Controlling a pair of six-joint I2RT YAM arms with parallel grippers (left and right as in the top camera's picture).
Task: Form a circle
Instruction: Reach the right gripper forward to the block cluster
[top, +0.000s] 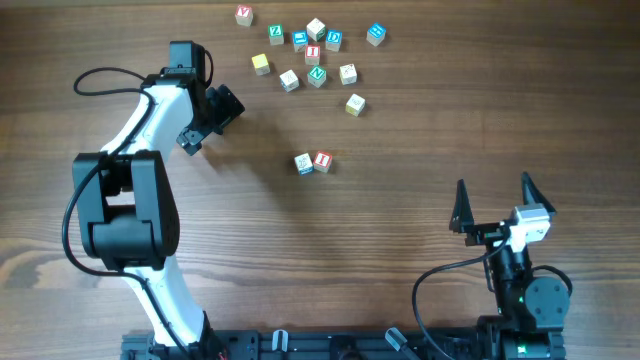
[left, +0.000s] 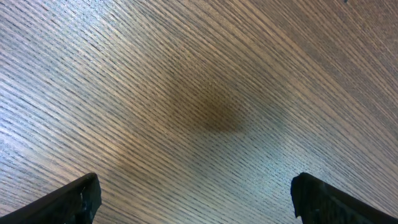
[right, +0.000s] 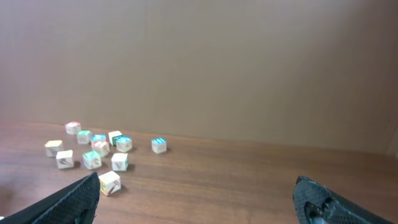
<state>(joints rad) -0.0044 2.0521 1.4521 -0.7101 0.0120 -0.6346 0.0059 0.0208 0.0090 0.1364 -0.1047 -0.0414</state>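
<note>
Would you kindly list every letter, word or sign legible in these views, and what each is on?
"I": white letter on the red-faced cube, mid-table.
"Z": on the green-lettered cube in the far scatter.
"Y": probably, on the red-lettered cube at the scatter's left end.
"N": on another green-lettered cube in the scatter.
Letters on most other cubes: too small or blurred to read.

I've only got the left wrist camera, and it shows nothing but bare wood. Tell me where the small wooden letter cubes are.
Observer: A red-faced wooden cube with a white I sits beside a cream one, right of the left gripper.
Operator: Locate the others.
Observer: About a dozen scattered cubes lie farther out; no circle is formed.
Operator: Report the other arm.
Observer: The right gripper is open and empty, well short of every cube.
</note>
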